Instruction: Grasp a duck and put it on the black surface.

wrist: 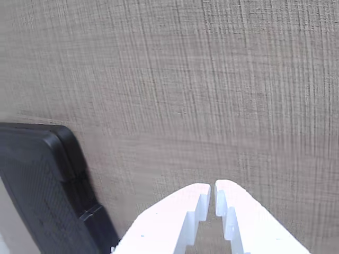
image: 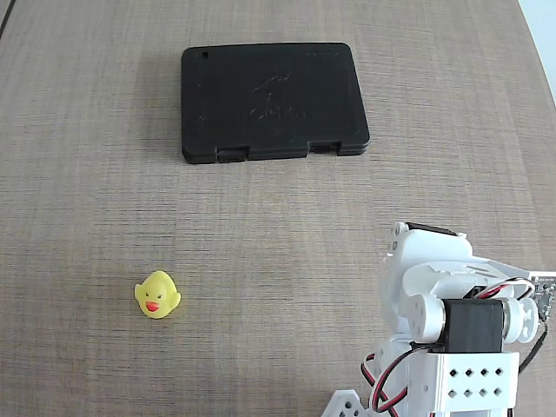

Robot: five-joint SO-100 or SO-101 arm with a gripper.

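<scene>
A tiny yellow duck [image: 157, 294] with a red-orange beak sits on the wood-grain table at the lower left of the fixed view. The flat black slab [image: 273, 102] lies at the top centre, its two notched latches on the near edge. It also shows in the wrist view [wrist: 42, 185] at the lower left. The white arm [image: 452, 330] is folded at the lower right of the fixed view, far from the duck. In the wrist view my gripper [wrist: 213, 189] has its white jaws almost touching, with nothing between them, above bare table. The duck is out of the wrist view.
The table [image: 278, 234] is bare wood-grain laminate between duck, slab and arm. Its right edge shows at the top right corner of the fixed view [image: 540, 35]. Red and black wires [image: 382, 382] hang by the arm base.
</scene>
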